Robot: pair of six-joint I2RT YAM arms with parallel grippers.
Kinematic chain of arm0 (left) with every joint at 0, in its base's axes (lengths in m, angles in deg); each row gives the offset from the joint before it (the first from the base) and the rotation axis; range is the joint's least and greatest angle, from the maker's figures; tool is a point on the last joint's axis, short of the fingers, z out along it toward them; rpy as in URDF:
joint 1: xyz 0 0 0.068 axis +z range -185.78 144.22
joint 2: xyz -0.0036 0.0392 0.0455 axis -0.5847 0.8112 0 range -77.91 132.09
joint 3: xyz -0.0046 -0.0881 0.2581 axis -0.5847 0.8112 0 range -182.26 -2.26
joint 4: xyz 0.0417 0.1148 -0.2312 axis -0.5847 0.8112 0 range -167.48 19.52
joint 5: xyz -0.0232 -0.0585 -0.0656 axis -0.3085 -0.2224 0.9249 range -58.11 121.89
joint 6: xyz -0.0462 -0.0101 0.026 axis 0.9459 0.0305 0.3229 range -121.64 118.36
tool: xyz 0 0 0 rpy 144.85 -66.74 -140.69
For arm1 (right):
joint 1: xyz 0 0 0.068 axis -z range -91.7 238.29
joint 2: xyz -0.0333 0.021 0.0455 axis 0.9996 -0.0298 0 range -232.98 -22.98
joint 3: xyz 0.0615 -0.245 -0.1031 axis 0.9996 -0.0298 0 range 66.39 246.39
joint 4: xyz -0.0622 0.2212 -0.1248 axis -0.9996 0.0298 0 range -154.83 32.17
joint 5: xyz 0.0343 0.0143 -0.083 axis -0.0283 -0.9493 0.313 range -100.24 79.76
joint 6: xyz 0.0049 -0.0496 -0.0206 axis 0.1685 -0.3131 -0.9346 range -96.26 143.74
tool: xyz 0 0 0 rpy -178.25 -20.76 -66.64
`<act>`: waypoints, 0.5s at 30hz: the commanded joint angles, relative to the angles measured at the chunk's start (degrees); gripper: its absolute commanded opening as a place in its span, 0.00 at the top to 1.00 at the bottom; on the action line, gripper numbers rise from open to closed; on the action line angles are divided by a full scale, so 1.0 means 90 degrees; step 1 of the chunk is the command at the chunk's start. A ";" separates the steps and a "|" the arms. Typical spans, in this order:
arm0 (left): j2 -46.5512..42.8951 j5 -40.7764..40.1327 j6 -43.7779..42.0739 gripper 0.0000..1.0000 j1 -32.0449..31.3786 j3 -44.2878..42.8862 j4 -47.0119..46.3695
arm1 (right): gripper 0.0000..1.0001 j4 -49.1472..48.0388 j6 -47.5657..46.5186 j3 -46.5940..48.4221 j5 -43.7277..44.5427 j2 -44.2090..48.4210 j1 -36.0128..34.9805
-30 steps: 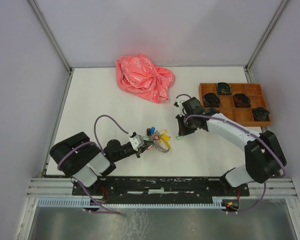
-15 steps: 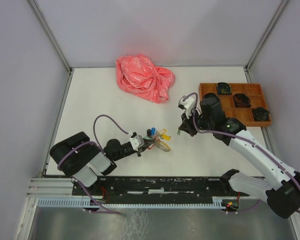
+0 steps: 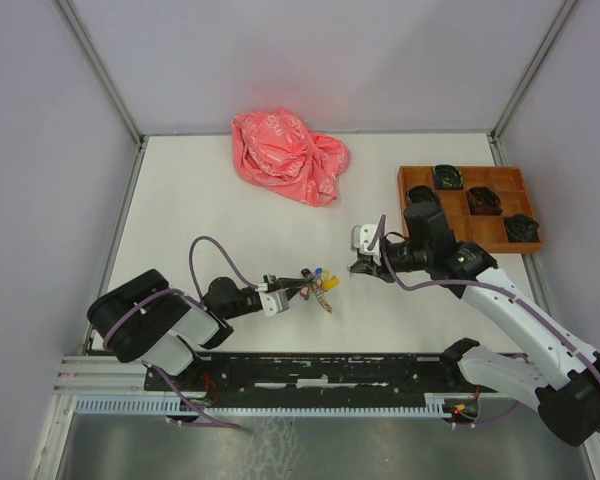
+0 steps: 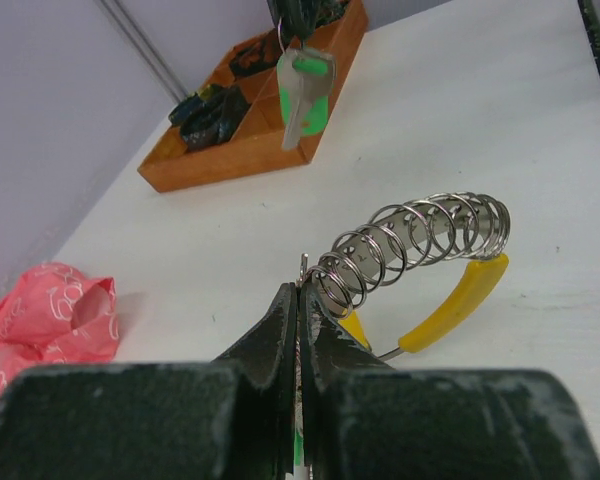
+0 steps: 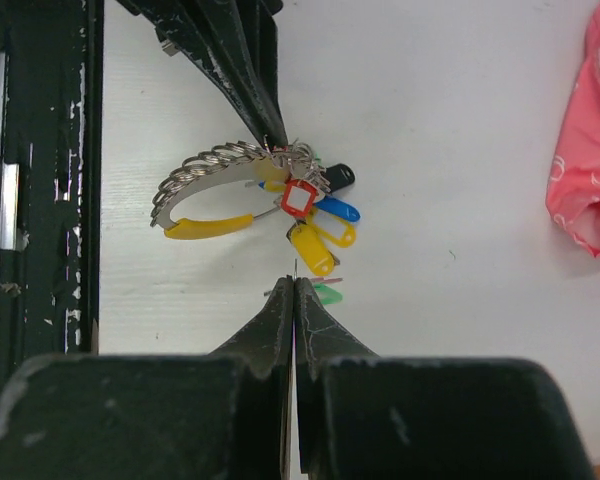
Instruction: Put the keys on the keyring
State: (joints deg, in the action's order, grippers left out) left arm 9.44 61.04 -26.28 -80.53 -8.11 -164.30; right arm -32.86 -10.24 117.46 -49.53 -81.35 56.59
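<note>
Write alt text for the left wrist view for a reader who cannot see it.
The left end effector, shut, pinches the near end of a coil of split key rings with a yellow piece. Beyond, a green-tagged key hangs from the right end effector before an orange tray. A pink bag lies at lower left.

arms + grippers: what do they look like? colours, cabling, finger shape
The left arm and right arm have white links with black joint housings. A purple cable loops along each. The left gripper and right gripper have matte black fingers tapering to thin tips.
</note>
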 commanded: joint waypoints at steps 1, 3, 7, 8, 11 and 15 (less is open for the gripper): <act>-0.0377 0.0507 -0.0846 0.97 0.0003 -0.0058 -0.0657 | 0.99 -0.0825 -0.1066 -0.0388 -0.0845 0.0049 -0.0030; -0.0561 0.0526 -0.0869 0.97 -0.0006 -0.0003 -0.0545 | 0.99 -0.1401 -0.1049 -0.0659 -0.0752 0.0152 -0.0082; -0.0809 0.0569 -0.1125 0.97 -0.0003 -0.0087 -0.0098 | 0.99 -0.1874 -0.1242 -0.0893 -0.0415 0.0211 -0.0294; -0.0834 0.0558 -0.1020 0.97 0.0001 -0.0126 -0.0080 | 0.99 -0.1970 -0.1305 -0.0952 -0.0268 0.0193 -0.0376; -0.0734 0.0342 -0.0219 0.97 0.0005 -0.0241 -0.0246 | 0.99 -0.2205 -0.1405 -0.1099 0.0154 0.0104 -0.0594; -0.0223 0.0211 0.0678 0.97 0.0002 -0.0153 -0.0884 | 0.99 -0.2624 -0.1394 -0.1304 0.0411 -0.0078 -0.0779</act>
State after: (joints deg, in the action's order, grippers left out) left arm 4.20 64.71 -28.23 -80.53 -8.33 -162.49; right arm -49.45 -21.30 106.92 -48.94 -81.17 50.93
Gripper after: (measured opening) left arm 0.040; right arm 0.011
